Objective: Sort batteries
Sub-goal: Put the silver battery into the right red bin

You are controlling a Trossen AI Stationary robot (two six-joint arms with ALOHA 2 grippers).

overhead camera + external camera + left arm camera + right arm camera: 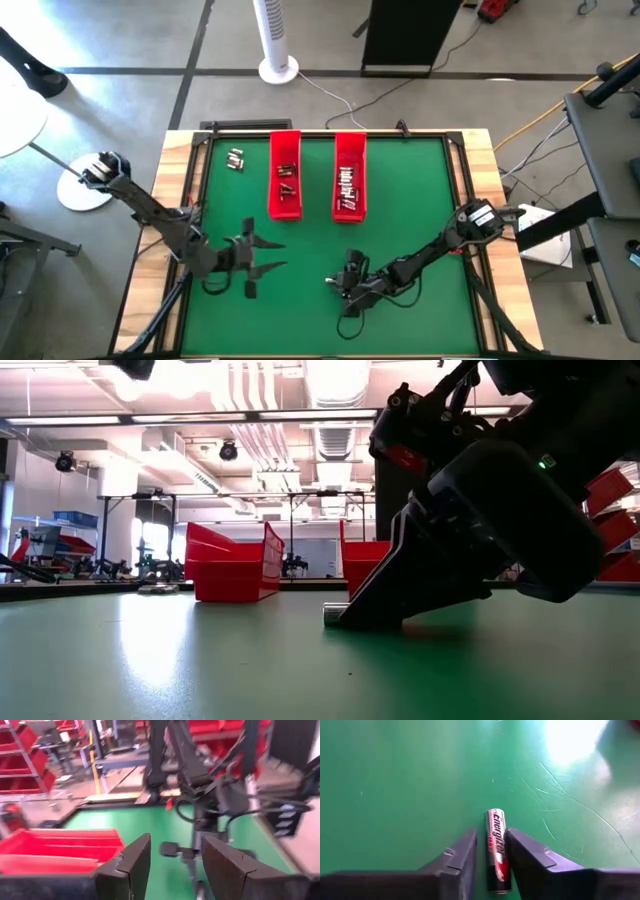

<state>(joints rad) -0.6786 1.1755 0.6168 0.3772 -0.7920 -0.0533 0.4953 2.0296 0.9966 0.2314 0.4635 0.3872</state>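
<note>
A silver-and-black battery (495, 827) lies on the green mat near the table's front, and its end (332, 615) shows at the fingertips in the low view. My right gripper (345, 288) (491, 836) is down at the mat, closing on this battery. My left gripper (262, 256) (175, 865) stands open left of the middle, raised off the mat, holding nothing. More batteries lie in the two red trays (273, 170) (337, 172), and a few loose ones (236, 158) lie at the far left. My right gripper has the battery's near half (497, 857) between its two fingers, which lie along its length. The fingers slant down from the table's right side. The battery lies flat on the mat, with its far end sticking out past the fingertips.
The two long red trays (230, 575) (365, 565) stand side by side at the table's far middle. A raised black rim (180, 160) runs around the green mat. Open mat lies between the trays and both grippers.
</note>
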